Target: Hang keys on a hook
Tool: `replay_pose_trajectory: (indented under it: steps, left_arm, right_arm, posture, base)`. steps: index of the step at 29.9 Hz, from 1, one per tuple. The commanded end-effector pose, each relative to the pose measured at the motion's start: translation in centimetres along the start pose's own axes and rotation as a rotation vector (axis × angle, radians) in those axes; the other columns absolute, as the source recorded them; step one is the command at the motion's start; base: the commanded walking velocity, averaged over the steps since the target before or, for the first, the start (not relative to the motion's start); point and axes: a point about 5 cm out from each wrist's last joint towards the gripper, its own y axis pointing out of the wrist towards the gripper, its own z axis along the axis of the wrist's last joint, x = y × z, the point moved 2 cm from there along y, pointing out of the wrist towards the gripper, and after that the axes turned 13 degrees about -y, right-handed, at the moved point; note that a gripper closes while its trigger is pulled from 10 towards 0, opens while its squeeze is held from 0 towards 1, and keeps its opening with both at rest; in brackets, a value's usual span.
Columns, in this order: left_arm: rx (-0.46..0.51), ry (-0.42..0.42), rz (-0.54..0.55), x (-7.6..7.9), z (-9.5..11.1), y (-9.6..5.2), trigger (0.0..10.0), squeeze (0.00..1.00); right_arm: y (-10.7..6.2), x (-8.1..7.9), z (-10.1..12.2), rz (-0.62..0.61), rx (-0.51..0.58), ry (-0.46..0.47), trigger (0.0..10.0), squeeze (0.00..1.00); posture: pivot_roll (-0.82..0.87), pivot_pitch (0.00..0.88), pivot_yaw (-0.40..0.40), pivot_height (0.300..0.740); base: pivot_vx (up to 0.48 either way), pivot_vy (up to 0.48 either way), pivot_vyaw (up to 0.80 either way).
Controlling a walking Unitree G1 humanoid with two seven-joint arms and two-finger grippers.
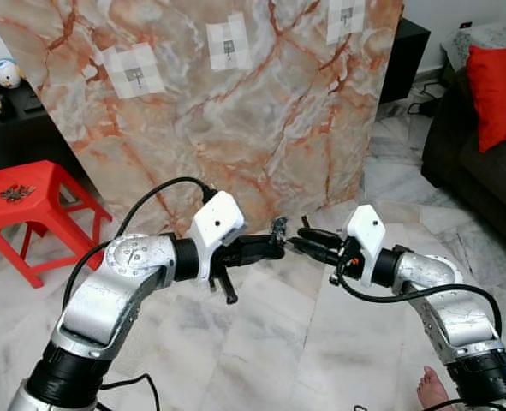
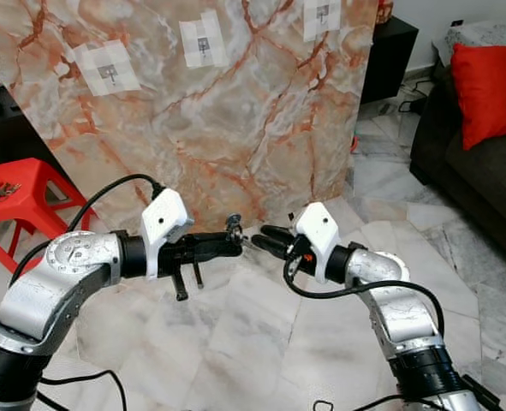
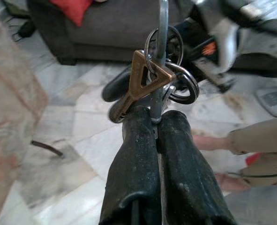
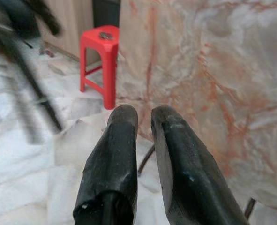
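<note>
A bunch of keys on rings, with a bronze triangular piece, sticks out of my left gripper, which is shut on it in front of my chest. My right gripper faces it from the right, tips almost touching the keys. Its fingers stand slightly open with nothing between them. Behind both stands a marble panel carrying three white patches with small hooks. The panel is well beyond the grippers.
A red stool stands at the left beside the panel. A dark sofa with a red cushion is at the right. A person's bare foot rests on the marble floor near my right arm.
</note>
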Motion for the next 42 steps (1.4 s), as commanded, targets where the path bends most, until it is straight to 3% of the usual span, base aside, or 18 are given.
replay_pose_trajectory:
  steps: [1, 12, 13, 14, 15, 16, 33, 34, 35, 36, 37, 42]
  left_arm:
    - [0.024, 0.007, -0.037, 0.5, 0.9, -0.7, 10.0, 0.0]
    - [0.079, -0.038, -0.068, 0.4, 1.9, -1.1, 10.0, 0.0]
    - [0.079, -0.04, -0.068, 0.4, 1.9, -1.1, 10.0, 0.0]
    - [0.079, -0.041, -0.068, 0.4, 1.9, -1.1, 10.0, 0.0]
    - [0.079, -0.043, -0.068, 0.4, 1.9, -1.1, 10.0, 0.0]
    - [0.08, -0.044, -0.069, 0.5, 2.0, -1.1, 10.0, 0.0]
    - [0.106, -0.055, -0.071, 0.7, 2.4, -0.8, 10.0, 0.0]
    - [0.106, -0.056, -0.072, 0.7, 2.4, -0.8, 10.0, 0.0]
    - [0.106, -0.056, -0.072, 0.7, 2.4, -0.8, 10.0, 0.0]
    - [0.107, -0.057, -0.072, 0.8, 2.4, -0.8, 10.0, 0.0]
    - [0.107, -0.06, -0.072, 0.8, 2.3, -0.7, 10.0, 0.0]
    - [0.11, -0.065, -0.072, 0.8, 2.3, -0.6, 10.0, 0.0]
  right_arm:
    - [-0.2, -0.2, -0.2, -0.007, 0.007, 0.011, 10.0, 0.0]
    - [-0.1, -1.2, 0.7, 0.042, 0.104, 0.067, 10.0, 0.0]
    - [-0.2, -1.4, 0.8, 0.056, 0.113, 0.072, 10.0, 0.06]
    - [-0.3, -1.5, 0.9, 0.065, 0.117, 0.08, 10.0, 0.51]
    - [-0.3, -1.6, 0.9, 0.071, 0.121, 0.086, 10.0, 0.51]
    - [-0.4, -1.6, 0.9, 0.075, 0.123, 0.085, 10.0, 1.0]
    - [-0.9, -2.1, 1.2, 0.149, 0.11, 0.061, 10.0, 1.0]
    - [-0.8, -2.1, 1.2, 0.146, 0.109, 0.054, 10.0, 0.56]
    - [-0.8, -2.1, 1.2, 0.146, 0.109, 0.054, 10.0, 0.56]
    - [-0.8, -2.1, 1.2, 0.143, 0.109, 0.048, 10.0, 0.35]
    - [-0.6, -2.2, 1.4, 0.142, 0.12, 0.048, 10.0, 0.0]
    - [-0.3, -2.2, 1.9, 0.138, 0.152, 0.052, 10.0, 0.0]
  posture:
    - [-0.12, 0.042, 0.056, 0.74]
    - [-0.11, 0.055, 0.058, 0.74]
    - [-0.11, 0.056, 0.059, 0.74]
    - [-0.11, 0.056, 0.059, 0.74]
    - [-0.11, 0.056, 0.059, 0.74]
    - [-0.11, 0.058, 0.06, 0.74]
    - [-0.11, 0.062, 0.056, 0.74]
    - [-0.11, 0.062, 0.055, 0.74]
    - [-0.11, 0.062, 0.055, 0.74]
    - [-0.11, 0.062, 0.055, 0.74]
    - [-0.11, 0.062, 0.055, 0.74]
    - [-0.11, 0.063, 0.056, 0.74]
  base:
    - [0.0, 0.0, 0.0]
    - [0.0, 0.0, 0.0]
    - [0.0, 0.0, 0.0]
    - [0.0, 0.0, 0.0]
    - [0.0, 0.0, 0.0]
    - [0.0, 0.0, 0.0]
    - [0.0, 0.0, 0.0]
    - [0.0, 0.0, 0.0]
    - [0.0, 0.0, 0.0]
    - [0.0, 0.0, 0.0]
    - [0.0, 0.0, 0.0]
    - [0.0, 0.0, 0.0]
